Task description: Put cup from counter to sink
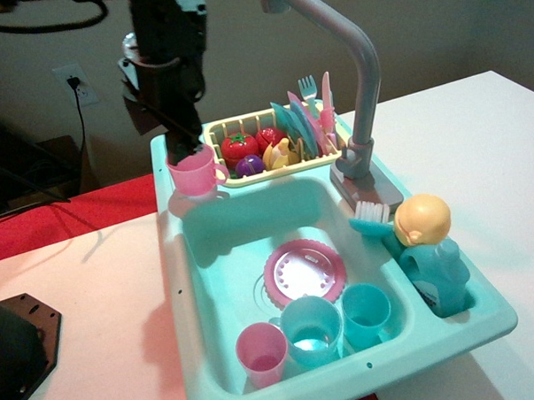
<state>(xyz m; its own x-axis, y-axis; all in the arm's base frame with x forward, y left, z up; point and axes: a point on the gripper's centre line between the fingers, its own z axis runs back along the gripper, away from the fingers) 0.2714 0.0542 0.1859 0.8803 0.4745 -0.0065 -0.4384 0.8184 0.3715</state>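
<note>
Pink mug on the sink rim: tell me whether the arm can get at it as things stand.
Probably yes. The gripper hangs right over the mug, nothing between them; the dish rack sits just beside it.

Dim, warm-tinted and slightly soft throughout; brightest on the white tabletop (477,146), with blurred shadows pooling inside the sink (242,232) and dark backdrop.
</note>
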